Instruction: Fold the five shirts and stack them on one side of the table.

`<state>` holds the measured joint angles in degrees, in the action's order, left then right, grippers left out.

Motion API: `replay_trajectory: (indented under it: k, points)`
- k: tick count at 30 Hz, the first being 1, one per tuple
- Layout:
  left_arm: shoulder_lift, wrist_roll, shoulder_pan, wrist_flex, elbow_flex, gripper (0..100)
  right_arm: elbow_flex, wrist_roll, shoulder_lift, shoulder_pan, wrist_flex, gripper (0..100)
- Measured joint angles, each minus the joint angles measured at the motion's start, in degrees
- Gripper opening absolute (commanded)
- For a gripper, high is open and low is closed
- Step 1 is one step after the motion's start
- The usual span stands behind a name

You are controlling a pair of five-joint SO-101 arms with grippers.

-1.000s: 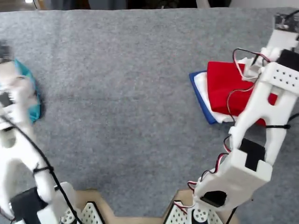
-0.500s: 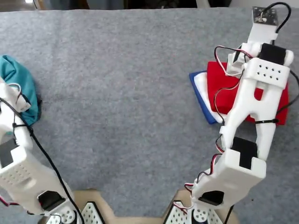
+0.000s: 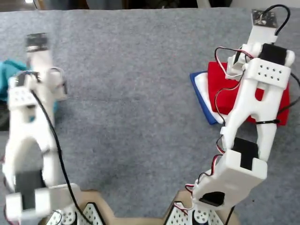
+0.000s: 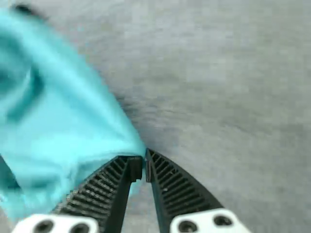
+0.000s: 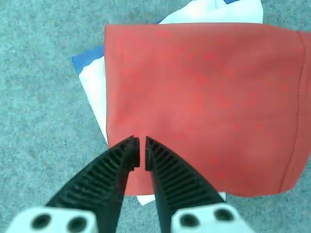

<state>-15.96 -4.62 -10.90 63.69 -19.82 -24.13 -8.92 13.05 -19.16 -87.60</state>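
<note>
Tabletop (image 3: 136, 89): grey, felt-like covering across the whole working area. Teal shirt (image 4: 58, 121): unfolded and rumpled, lying at the left edge of the tabletop, partly covered in the high view by the left arm (image 3: 28, 131). Left pincer (image 4: 144, 165): black ribbed fingers drawn together to a hairline gap, tips set right at the edge of the teal shirt. The cloth tapers up to the tips, but whether any of it is nipped between them cannot be told. Stack of folded shirts, right side of the tabletop, three layers. Blue shirt (image 5: 86, 59) at the bottom, showing as a narrow border on the side facing the table's middle. White shirt (image 5: 95, 94) lying on the blue, showing as a strip beside and beyond the top layer. Red shirt (image 5: 204, 107) on top, a flat rectangle with a hemmed edge, slightly askew to the layers beneath. Right arm (image 3: 253, 108): white, with loose red and black wiring, extended over the stack. Right pincer (image 5: 142, 145): fingers nearly touching with a thin slit between the tips, holding nothing, poised over the red shirt close to one of its edges. The teal shirt and the stack lie well apart, at opposite sides of the tabletop.
</note>
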Motion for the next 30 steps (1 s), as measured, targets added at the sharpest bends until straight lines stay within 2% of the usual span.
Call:
replay_trajectory:
  k: [6,12,15,17,19,23,26,30]
  points:
    - [-19.08,-6.68,18.9,0.53,-11.6,3,0.0,0.0,0.0,0.0,0.0,2.9]
    - [-29.45,-13.01,37.63,9.05,-13.98,3,0.0,0.0,0.0,0.18,0.0,2.9]
    - [-30.68,-13.01,45.01,13.36,-11.34,12,0.0,0.0,0.0,1.49,0.0,3.8]
    - [-31.12,-12.57,46.86,16.09,-8.18,21,0.0,0.0,0.0,2.81,0.0,9.3]
    - [-31.56,-8.44,46.15,19.34,-4.4,25,0.0,0.0,0.0,4.66,0.0,18.4]
    - [-31.74,-1.05,39.65,26.73,4.66,25,0.0,0.0,0.0,8.62,0.0,33.5]
    - [-31.82,-0.09,29.89,31.65,11.69,25,0.0,0.0,0.0,12.31,-0.79,33.9]
    - [-32.18,-0.09,9.93,33.93,14.77,25,0.0,0.0,0.0,19.96,-5.27,29.6]
